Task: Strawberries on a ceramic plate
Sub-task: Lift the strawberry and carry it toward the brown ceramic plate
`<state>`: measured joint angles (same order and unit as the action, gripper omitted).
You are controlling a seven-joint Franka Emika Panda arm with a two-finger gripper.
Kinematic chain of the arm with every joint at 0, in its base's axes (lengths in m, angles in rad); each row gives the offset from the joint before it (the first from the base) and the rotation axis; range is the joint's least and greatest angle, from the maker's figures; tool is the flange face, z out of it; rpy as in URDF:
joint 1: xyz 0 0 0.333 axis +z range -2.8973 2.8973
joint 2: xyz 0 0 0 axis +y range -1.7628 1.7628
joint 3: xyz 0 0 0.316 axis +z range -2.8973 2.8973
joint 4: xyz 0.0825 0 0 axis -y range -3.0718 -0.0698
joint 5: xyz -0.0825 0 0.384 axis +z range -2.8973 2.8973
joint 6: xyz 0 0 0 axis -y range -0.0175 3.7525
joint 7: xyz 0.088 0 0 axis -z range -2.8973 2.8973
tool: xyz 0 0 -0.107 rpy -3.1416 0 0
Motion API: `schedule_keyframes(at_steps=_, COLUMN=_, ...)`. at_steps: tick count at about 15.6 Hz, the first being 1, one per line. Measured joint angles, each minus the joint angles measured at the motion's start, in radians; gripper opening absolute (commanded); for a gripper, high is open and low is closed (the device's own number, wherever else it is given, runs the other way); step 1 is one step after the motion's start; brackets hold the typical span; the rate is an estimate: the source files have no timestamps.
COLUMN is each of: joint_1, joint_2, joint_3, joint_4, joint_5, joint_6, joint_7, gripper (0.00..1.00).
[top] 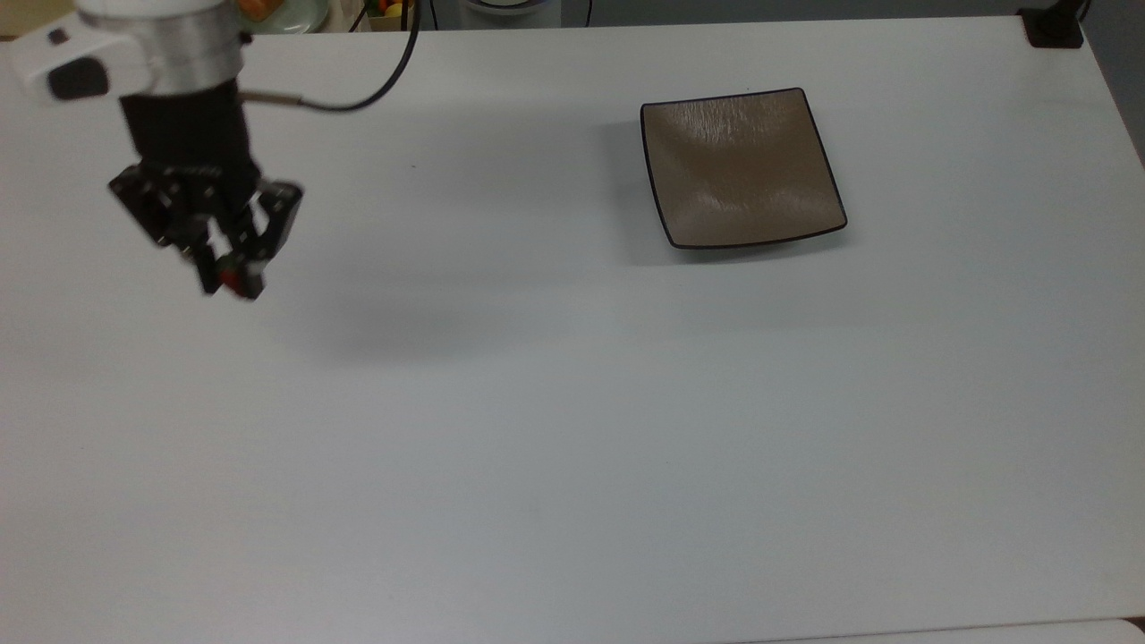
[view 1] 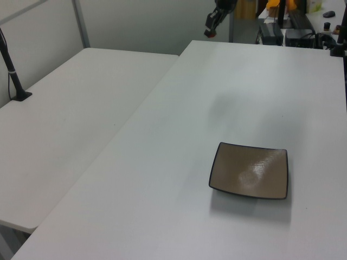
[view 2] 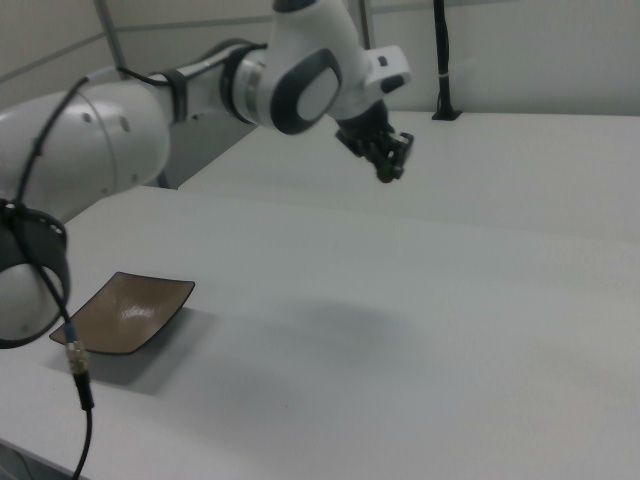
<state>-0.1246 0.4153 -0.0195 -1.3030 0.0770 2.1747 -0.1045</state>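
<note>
Gripping strawberry (top: 232,279) | end effector (top: 231,281) aloft | white table (top: 572,429) | ceramic plate (top: 741,170) bare

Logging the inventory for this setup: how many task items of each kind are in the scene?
Strawberries: 1, the strawberry held in the pincer above the table
Ceramic plates: 1, the square brown plate, nothing on it
Total: 2

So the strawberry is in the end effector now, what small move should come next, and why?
Probably carry it sideways toward the plate, keeping height. The end effector is shut on the strawberry and hangs above the table, near the top view's left, while the plate sits bare toward the top view's right. Nothing stands between them, so a straight move looks safe.
</note>
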Motion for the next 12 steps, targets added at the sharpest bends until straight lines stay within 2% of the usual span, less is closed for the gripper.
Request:
schedule_keyframes(at_steps=7, joint_1=0.057, joint_2=-0.202, joint_3=0.002, joint_4=-0.09, joint_5=0.06, joint_6=-0.396, joint_7=-0.125, gripper=0.0)
schedule_keyframes(at_steps=9, joint_1=0.091, joint_2=-0.242, joint_3=0.003, joint_4=-0.13, joint_5=0.061, joint_6=-0.472, joint_7=-0.131, gripper=0.0)
schedule_keyframes(at_steps=12, joint_1=0.152, joint_2=-0.301, joint_3=0.004, joint_4=-0.23, joint_5=0.061, joint_6=-0.486, joint_7=-0.131, gripper=0.0)
